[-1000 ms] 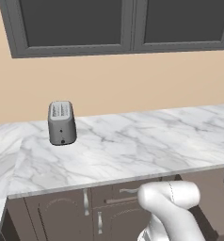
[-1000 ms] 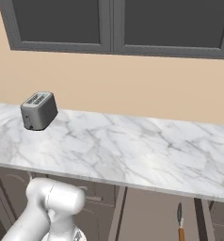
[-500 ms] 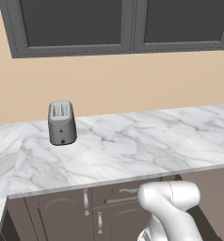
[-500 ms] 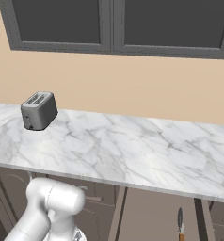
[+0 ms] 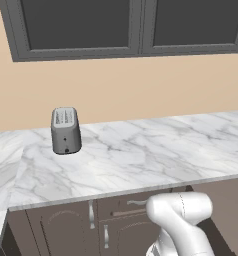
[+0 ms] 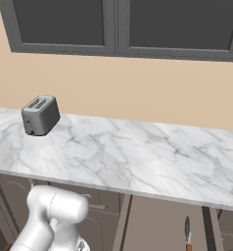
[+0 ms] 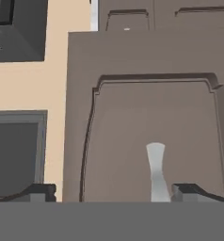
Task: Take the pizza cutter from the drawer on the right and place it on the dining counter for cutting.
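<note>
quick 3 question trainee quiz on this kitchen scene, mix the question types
1. True or false: the toaster stands on the marble counter.
2. The gripper faces: A) a sink B) a panelled cabinet front C) a plate
3. Fill in: the handle between the fingertips is ____ coloured.

Key: 1 true; 2 B; 3 silver

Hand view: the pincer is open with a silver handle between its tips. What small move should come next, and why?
Probably back the pincer off the silver handle and raise it over the drawer. Its tips stand wide apart and grip nothing. The right base view shows the drawer already pulled out, with what looks like the pizza cutter lying inside.
</note>
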### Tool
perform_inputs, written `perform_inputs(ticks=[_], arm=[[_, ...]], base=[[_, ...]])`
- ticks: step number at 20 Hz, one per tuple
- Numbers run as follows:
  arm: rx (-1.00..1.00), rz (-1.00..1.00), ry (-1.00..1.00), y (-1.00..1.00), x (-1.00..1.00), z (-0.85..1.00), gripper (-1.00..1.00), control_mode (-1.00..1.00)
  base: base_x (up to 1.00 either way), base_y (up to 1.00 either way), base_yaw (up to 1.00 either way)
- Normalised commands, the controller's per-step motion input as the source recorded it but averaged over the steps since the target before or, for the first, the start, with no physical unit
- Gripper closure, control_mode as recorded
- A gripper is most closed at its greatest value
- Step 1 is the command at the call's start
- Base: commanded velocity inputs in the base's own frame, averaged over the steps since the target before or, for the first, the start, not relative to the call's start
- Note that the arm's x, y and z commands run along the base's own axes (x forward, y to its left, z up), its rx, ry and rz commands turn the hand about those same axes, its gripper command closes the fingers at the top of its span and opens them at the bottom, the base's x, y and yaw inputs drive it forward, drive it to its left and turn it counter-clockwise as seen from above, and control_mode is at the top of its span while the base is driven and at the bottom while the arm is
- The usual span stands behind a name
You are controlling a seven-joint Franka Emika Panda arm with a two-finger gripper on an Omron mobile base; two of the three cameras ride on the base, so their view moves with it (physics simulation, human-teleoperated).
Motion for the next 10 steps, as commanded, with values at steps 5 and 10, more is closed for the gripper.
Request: perform_inputs(ticks=[5,10], arm=[[0.00,0.00,0.00,0.00,-0.29,0.78,-1.00,-1.00],[0.00,0.00,0.01,0.00,0.02,0.73,-1.00,-1.00]], base=[[0.00,0.00,0.00],[0.00,0.00,0.00]])
